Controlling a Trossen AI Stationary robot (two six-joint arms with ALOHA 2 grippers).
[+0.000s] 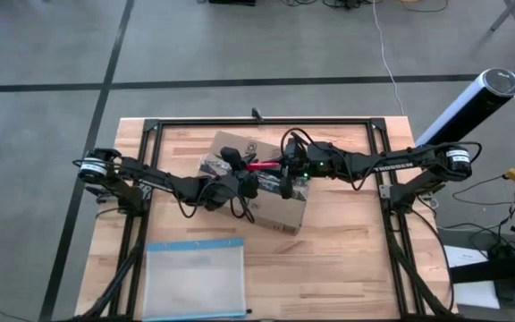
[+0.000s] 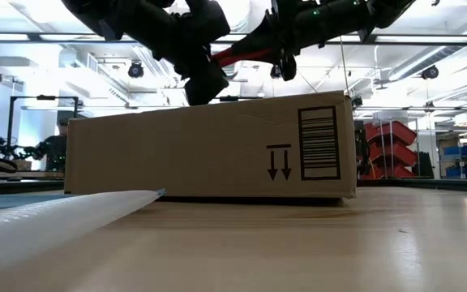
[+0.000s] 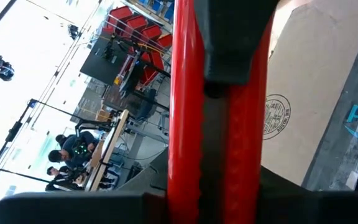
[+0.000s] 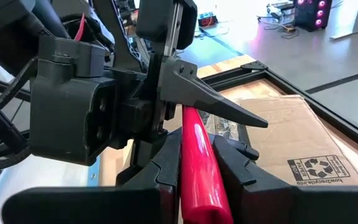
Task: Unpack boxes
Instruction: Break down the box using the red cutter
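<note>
The brown cardboard box (image 1: 271, 201) rests flat on its bottom at the table's middle, showing a barcode and arrows (image 2: 319, 144) on its near side. A small red tool (image 1: 262, 165) hangs level above the box top, between both arms. My left gripper (image 1: 243, 175) comes from the table's left and is shut on the tool's left end. My right gripper (image 1: 281, 166) comes from the right and is shut on its right end. The red tool (image 2: 237, 55) is clear of the box. My left gripper meets the red tool's left end (image 4: 186, 115); one dark finger (image 4: 219, 102) lies over that end. The tool (image 3: 182, 124) runs crosswise to its fingers. The second finger and the exact hold are hidden behind the gripper's body. My right gripper pinches the tool's right end (image 4: 197, 168) between its two fingers (image 4: 166, 168), one on each long side. It comes level from the table's right, fingers lying along the tool. The tool is level and lifted clear of the box.
A clear plastic pouch with a blue edge (image 1: 195, 279) lies flat near the table's front left. Something wrapped in clear plastic (image 1: 213, 165) sits at the box's left part. A black frame (image 1: 266, 121) borders the work area. People show far off in the room (image 3: 64, 155).
</note>
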